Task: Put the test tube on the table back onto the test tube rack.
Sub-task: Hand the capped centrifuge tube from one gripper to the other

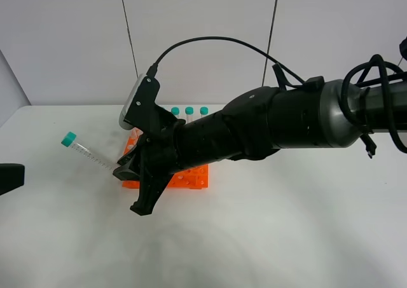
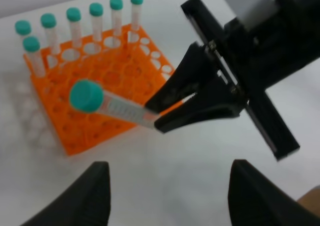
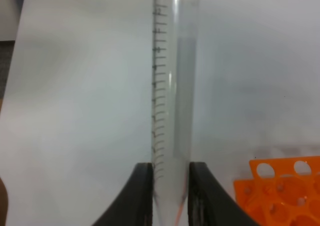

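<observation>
My right gripper (image 1: 121, 169) reaches across from the right and is shut on the tapered tip of the test tube (image 1: 86, 150). The clear tube sticks out to the left with its teal cap (image 1: 68, 138) at the far end, held off the white table (image 1: 267, 237). In the right wrist view the tube (image 3: 172, 86) stands pinched between both fingers. The orange test tube rack (image 1: 191, 177) lies partly hidden under the right arm. My left gripper (image 2: 170, 201) is open and empty, facing the tube (image 2: 117, 106) and the rack (image 2: 95, 81) from some distance.
Several teal-capped tubes (image 2: 75, 21) stand in the rack's back row, and three of their caps (image 1: 189, 110) show above the arm. A black part of the left arm (image 1: 9, 177) shows at the left edge. A pale wall rises behind the table.
</observation>
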Available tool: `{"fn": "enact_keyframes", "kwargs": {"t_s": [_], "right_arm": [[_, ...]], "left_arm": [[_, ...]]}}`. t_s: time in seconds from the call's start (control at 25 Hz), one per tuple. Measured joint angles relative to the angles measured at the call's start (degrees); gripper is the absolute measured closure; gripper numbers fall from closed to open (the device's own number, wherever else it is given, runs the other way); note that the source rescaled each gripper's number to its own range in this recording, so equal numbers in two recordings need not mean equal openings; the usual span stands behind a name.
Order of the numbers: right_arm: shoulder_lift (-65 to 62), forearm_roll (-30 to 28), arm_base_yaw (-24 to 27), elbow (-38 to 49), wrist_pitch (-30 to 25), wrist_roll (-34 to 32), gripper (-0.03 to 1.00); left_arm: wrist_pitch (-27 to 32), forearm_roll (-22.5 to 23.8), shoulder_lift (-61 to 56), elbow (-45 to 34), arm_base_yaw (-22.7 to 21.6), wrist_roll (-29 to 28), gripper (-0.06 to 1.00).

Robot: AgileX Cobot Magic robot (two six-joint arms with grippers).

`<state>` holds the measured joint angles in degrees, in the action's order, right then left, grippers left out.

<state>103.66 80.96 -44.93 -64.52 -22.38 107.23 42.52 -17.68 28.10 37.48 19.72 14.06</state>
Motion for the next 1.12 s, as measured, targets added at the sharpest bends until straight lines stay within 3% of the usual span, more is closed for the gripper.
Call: {"fn": "enact_keyframes", "kwargs": {"t_s": [0.44, 0.6, 0.88, 1.12], "right_arm": [[0.0, 0.4, 0.0, 0.0, -0.2, 1.5, 0.66], [0.0, 4.5, 0.0, 0.0, -0.4, 6.2, 0.66], [0.0, 17.1, 0.0, 0.0, -2.9, 18.7, 0.66], [0.0, 18.7, 0.0, 4.0, -3.4, 24.1, 0.66]], "left_arm": [[-6.4, -6.8, 9.5, 0.0, 0.1, 2.0, -0.06], [-8.1, -7.8, 10.3, 0.0, 0.1, 2.0, -0.06], [-10.5, -8.0, 10.4, 0.0, 0.1, 2.0, -0.06], [-14.1, -8.0, 10.6, 0.0, 0.1, 2.0, -0.06]]}}
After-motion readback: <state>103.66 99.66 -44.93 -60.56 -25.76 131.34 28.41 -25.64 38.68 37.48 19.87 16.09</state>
